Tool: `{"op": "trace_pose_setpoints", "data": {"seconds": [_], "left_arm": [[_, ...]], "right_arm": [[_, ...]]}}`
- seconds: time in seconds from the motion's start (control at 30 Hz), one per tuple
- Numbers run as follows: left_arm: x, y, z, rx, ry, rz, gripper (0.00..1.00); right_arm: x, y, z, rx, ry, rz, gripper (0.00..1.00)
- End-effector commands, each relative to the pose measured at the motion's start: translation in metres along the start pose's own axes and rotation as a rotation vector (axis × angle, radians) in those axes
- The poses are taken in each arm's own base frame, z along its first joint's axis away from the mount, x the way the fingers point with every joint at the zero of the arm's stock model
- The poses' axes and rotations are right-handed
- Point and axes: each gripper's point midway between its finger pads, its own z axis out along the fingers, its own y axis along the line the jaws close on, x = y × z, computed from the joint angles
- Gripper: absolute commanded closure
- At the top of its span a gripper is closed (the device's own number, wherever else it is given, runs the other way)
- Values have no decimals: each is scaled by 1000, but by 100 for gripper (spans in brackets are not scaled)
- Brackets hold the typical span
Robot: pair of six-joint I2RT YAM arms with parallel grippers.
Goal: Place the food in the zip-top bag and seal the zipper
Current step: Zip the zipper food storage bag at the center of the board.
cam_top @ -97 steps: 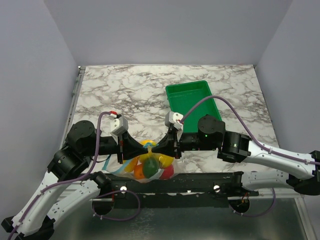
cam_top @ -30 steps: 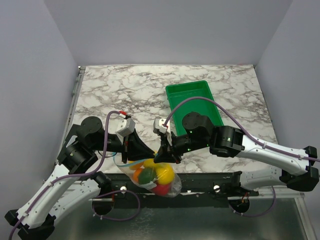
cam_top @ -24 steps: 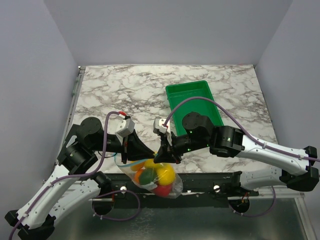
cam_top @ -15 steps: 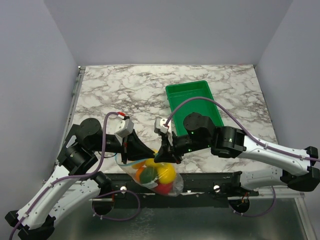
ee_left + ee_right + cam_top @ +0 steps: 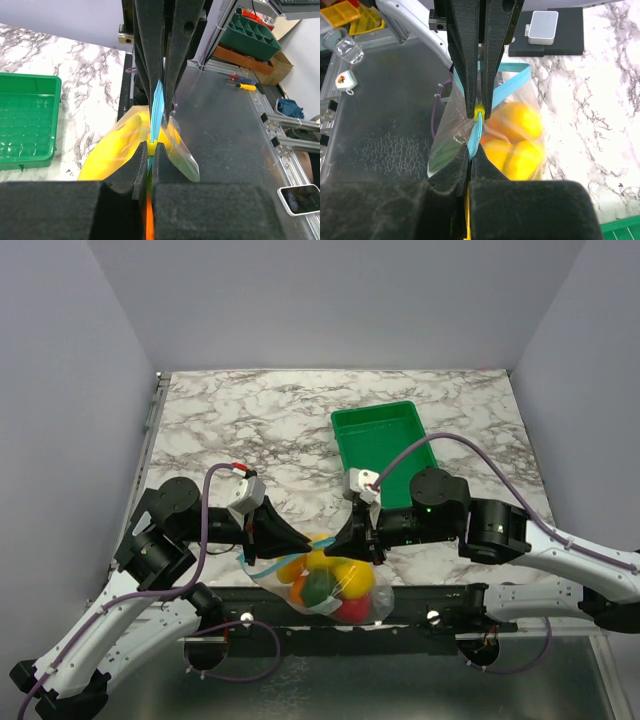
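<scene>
Over the marbled surface (image 5: 250, 420), the biggest change is in the right arm. Within the last second it has swung out to the right, away from the left arm, which has barely shifted. The green tray (image 5: 385, 435) sits where it was, just right of centre.

The bag (image 5: 182, 160) has followed that pull. It hangs at the near edge of the surface, strung between the two claws, and sits a little further right than before. The food (image 5: 325, 585) is all inside it: yellow, orange, green and red pieces bunched at the bottom.

The zipper (image 5: 507, 82) now runs taut between the claws. The left claw (image 5: 300, 540) has finished closing and is pinched fully shut on the yellow slider. The right claw (image 5: 340, 543) is clamped shut on the blue strip, just beside it.

Loading looks finished, and the task is in its sealing step. The right claw's pull of the strip through the slider probably closed part of it. The pictures do not show whether the whole length is sealed.
</scene>
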Motion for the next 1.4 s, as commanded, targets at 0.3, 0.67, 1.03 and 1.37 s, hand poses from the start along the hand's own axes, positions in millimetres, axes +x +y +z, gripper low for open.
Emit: {"op": "trace_pose_setpoints", "data": {"seconds": [0.3, 0.67, 1.03, 1.37], "left_arm": [[21, 4, -2, -28, 44, -85, 100], [25, 14, -7, -119, 33, -102, 100], [24, 21, -15, -212, 28, -105, 100], [22, 21, -20, -246, 15, -107, 100]], "right_arm": [[-65, -14, -59, 183, -277, -95, 99], [-66, -37, -84, 348, -289, -78, 99], [-65, -68, -103, 554, -288, -41, 99], [-66, -93, -118, 718, -320, -13, 99]]}}
